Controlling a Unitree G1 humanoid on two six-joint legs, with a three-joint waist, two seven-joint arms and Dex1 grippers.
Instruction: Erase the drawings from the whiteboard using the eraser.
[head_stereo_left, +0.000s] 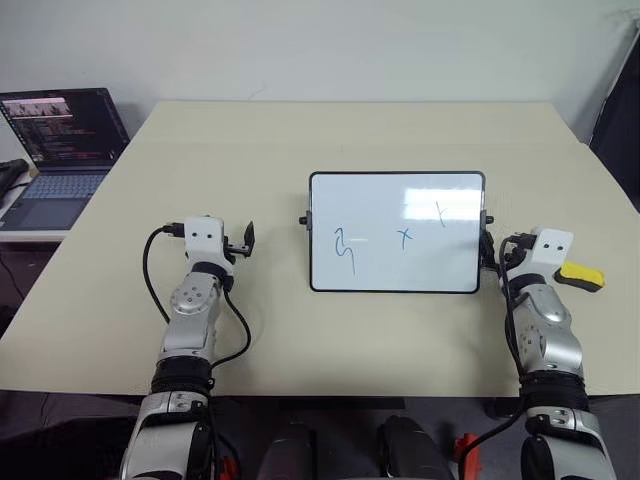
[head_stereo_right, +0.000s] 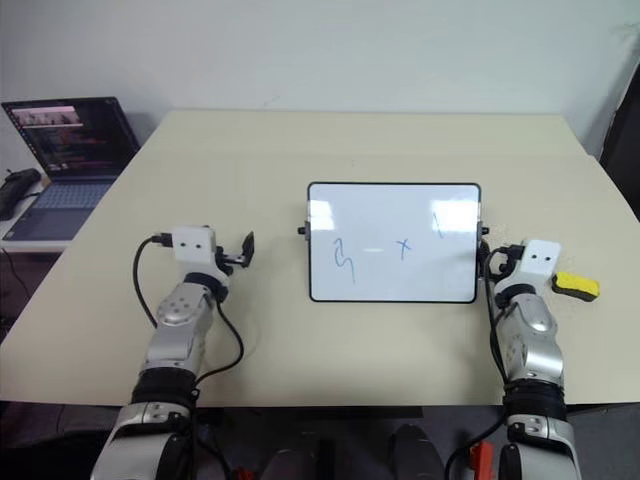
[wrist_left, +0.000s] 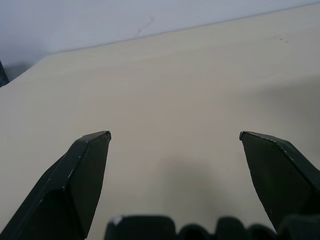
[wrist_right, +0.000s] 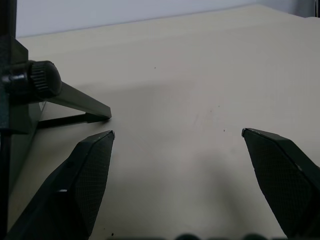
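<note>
The eraser (head_stereo_left: 581, 276) lay on the table (head_stereo_left: 350, 130) just to the outer side of the right claw (wrist_right: 177, 145), slightly behind its tips, long axis running crosswise and a little slanted. That arm was much the nearer. Both claws, left claw (wrist_left: 175, 140) too, stood spread apart and empty. The whiteboard (head_stereo_left: 396, 232), drawings (head_stereo_left: 345, 247) unwiped, stood between them, close to the right claw's inner side.

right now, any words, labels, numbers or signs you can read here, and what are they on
"x": a small blue mark on the whiteboard, between a squiggle and a forked stroke; these drawings spell no word.
Laptop screen: lines of text, too small to read.
Eraser: no readable label.
</note>
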